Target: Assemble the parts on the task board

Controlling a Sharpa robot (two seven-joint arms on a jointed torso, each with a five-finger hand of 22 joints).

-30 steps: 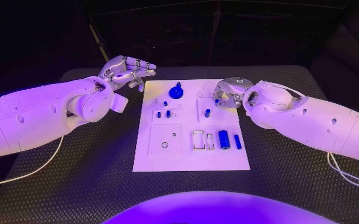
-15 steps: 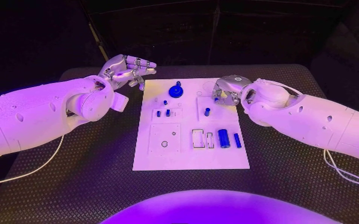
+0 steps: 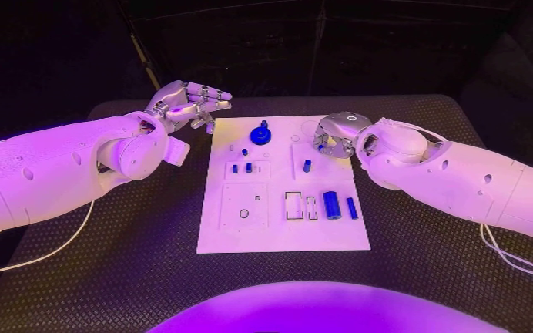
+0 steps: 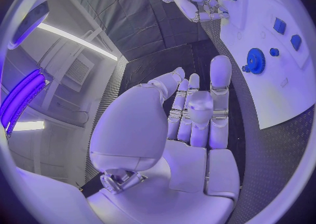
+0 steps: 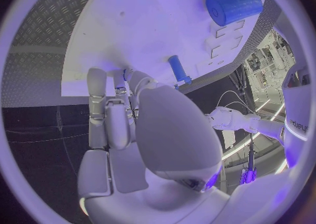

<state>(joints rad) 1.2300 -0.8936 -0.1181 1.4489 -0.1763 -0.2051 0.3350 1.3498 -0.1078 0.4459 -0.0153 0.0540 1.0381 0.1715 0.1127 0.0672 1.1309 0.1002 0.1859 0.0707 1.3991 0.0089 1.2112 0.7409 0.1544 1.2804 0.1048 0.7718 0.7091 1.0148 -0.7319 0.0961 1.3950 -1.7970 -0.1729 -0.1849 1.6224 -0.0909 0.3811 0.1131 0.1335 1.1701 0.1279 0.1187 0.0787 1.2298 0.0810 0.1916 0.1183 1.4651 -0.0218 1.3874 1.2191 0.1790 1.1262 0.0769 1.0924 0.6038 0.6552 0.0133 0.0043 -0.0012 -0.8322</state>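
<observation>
White and rectangular, the task board (image 3: 283, 186) lies mid-table, with blue parts (image 3: 332, 206) scattered on it. The left hand (image 3: 186, 105) hovers off its far left corner, fingers mostly straight, empty. The right hand (image 3: 336, 136) hangs over the far right edge; whether it grips anything cannot be told.

Left hand (image 4: 191, 110) at centre frame, fingers upright and close together, holding nothing. White task board (image 4: 289, 92) along the right edge, carrying a blue gear (image 4: 255, 60) and small blue parts (image 4: 279, 25). Right hand (image 4: 197, 3) at top, fingers curled, beside the board.
</observation>
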